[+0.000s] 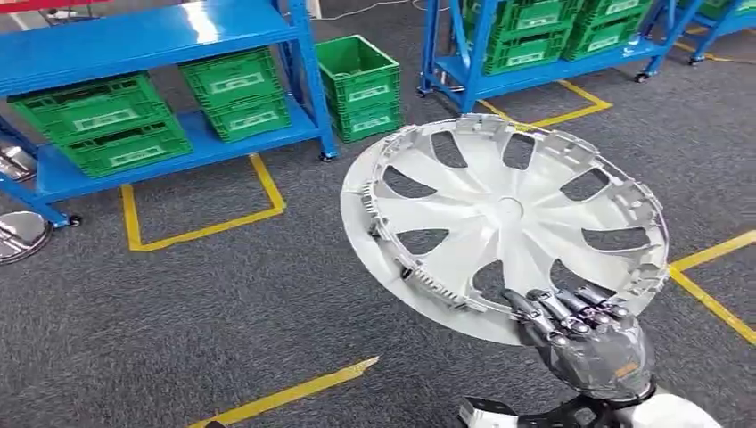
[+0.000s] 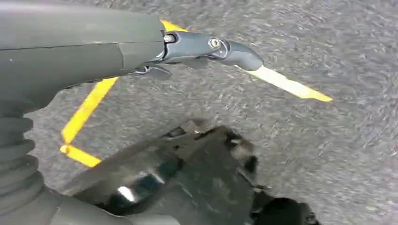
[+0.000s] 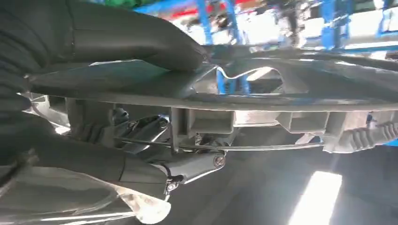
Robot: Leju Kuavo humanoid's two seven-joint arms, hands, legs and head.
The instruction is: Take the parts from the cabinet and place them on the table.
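Note:
A large silver wheel cover [image 1: 504,223] with curved spokes is held up in front of me, its inner ribbed side facing the head camera. My right hand [image 1: 584,334] grips its lower rim, fingers curled over the edge. In the right wrist view the cover's rim [image 3: 244,101] runs across the picture, clamped between the thumb [image 3: 136,40] and the fingers [image 3: 178,168]. My left hand [image 2: 141,51] hangs over the grey carpet, holding nothing, one finger [image 2: 211,49] stretched out straight.
Blue shelf racks [image 1: 160,40] with green crates [image 1: 236,94] stand ahead on the left and at the back right [image 1: 526,40]. Two stacked green crates sit on the floor between them. Yellow tape lines [image 1: 201,227] mark the grey carpet. Shiny parts [image 1: 20,234] lie at the far left.

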